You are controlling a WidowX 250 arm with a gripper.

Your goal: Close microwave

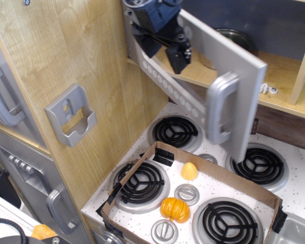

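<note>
The microwave (pixel 203 76) is a wooden compartment at the top right with a silver-grey door. The door stands partly shut, swung at an angle across the opening. Its curved grey handle (pixel 217 108) faces me and a row of round buttons (pixel 168 86) runs along its lower edge. My dark gripper (pixel 179 53) comes in from the top and presses against the door's outer face near its upper left. Its fingers are open. A steel pot (pixel 236 36) inside shows only partly behind the door's top edge.
A cardboard box (pixel 157 152) lies on the stove top (pixel 295 195) with an orange pumpkin (pixel 175 208) and a yellow piece (pixel 189 171) in it. A grey wall bracket (pixel 71 114) sits on the wooden side panel. Cabinet door handles (pixel 0 96) are at the left.
</note>
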